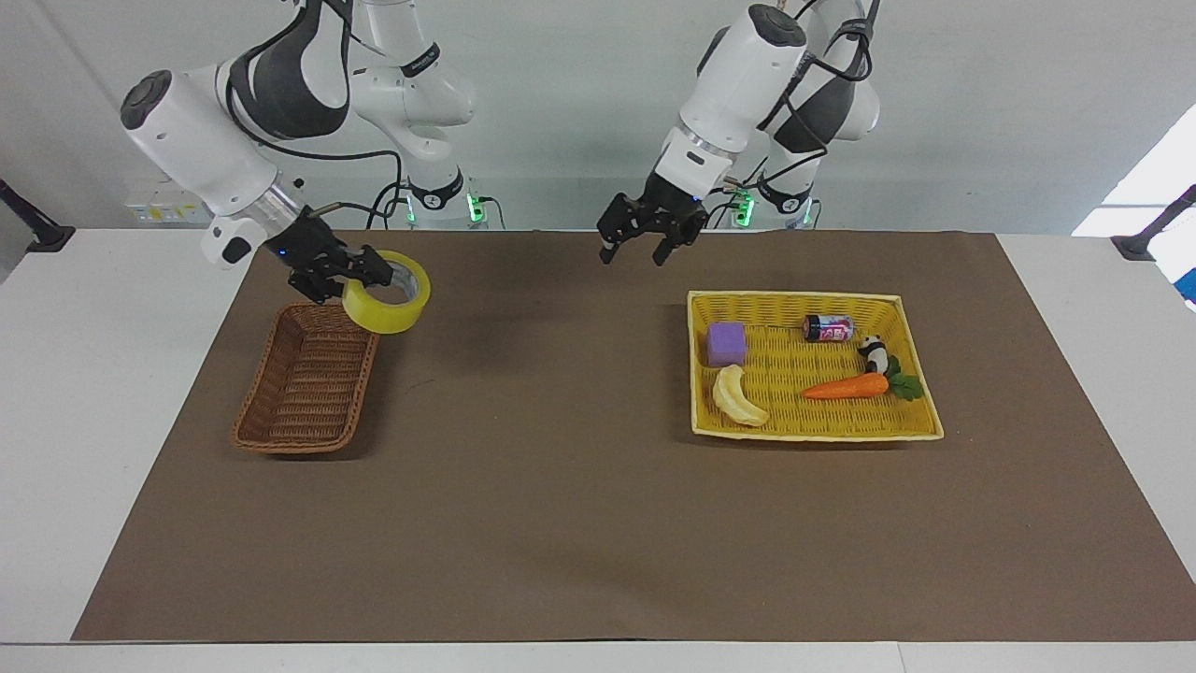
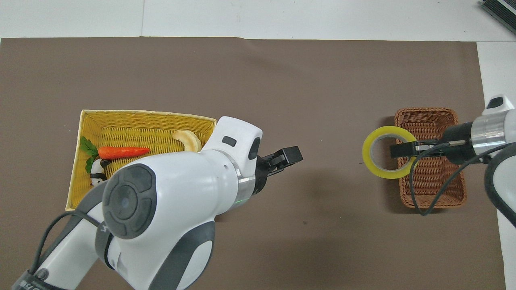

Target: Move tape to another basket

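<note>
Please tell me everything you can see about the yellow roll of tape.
The wide roll of translucent yellow-green packing tape has a grey-white inner core. The right gripper is shut on its wall, one finger inside the hole, and holds it in the air, tilted so the hole faces partly upward. It hangs over the rim of the narrow dark-brown woven wicker basket, at the edge toward the middle of the table, not yet inside. Nothing else touches it.
</note>
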Tool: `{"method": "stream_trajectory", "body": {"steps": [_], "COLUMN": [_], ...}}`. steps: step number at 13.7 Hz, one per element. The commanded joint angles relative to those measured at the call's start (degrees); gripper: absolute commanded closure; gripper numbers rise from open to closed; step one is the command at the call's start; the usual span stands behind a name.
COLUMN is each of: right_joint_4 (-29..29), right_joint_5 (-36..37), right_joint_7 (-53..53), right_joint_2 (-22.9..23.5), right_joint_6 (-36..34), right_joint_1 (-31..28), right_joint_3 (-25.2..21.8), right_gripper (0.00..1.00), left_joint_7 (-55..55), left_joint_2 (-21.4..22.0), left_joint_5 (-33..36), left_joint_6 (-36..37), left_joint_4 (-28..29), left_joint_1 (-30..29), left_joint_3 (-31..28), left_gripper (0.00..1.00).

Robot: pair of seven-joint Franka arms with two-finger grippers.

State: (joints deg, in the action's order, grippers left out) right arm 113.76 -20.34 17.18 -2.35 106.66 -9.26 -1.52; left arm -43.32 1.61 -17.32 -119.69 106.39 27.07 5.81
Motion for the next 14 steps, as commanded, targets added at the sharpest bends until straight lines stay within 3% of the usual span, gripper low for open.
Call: {"method": "stream_trajectory", "body": {"steps": [1, 7, 10, 12, 14], "right_joint_4": [-0.8, -0.8, -0.7, -0.6, -0.5], "right_joint_5": [0.0, -4.4, -6.7, -6.9, -6.8], "right_joint_7": [6.3, 11.9, 13.8, 13.9, 13.9], "right_joint_2": [5.4, 12.5, 14.8, 16.1, 16.1], "right_joint_6": [3.9, 8.6, 9.7, 10.1, 10.5], "right_joint_1": [-5.8, -10.9, -11.7, -11.9, -11.9], "right_joint_3": [0.6, 0.5, 0.6, 0.5, 0.5], "right_gripper": [1.0, 1.0, 1.0, 1.0, 1.0], "left_joint_7": [7.7, 34.0, 47.2, 49.4, 49.5], "left_joint_2": [0.3, 0.4, 0.2, 0.0, -3.5], "left_joint_5": [1.1, 1.4, 9.3, 14.9, 17.8], "left_joint_6": [5.9, 12.8, 19.0, 20.6, 29.2], "left_joint_4": [-0.8, -1.4, -4.5, -6.7, -14.6], "left_joint_1": [-8.0, -23.0, -28.2, -29.3, -29.5], "left_joint_3": [0.4, 0.0, 0.0, 0.0, 0.1], "left_gripper": [0.0, 0.0, 0.0, 0.0, 0.0]}}
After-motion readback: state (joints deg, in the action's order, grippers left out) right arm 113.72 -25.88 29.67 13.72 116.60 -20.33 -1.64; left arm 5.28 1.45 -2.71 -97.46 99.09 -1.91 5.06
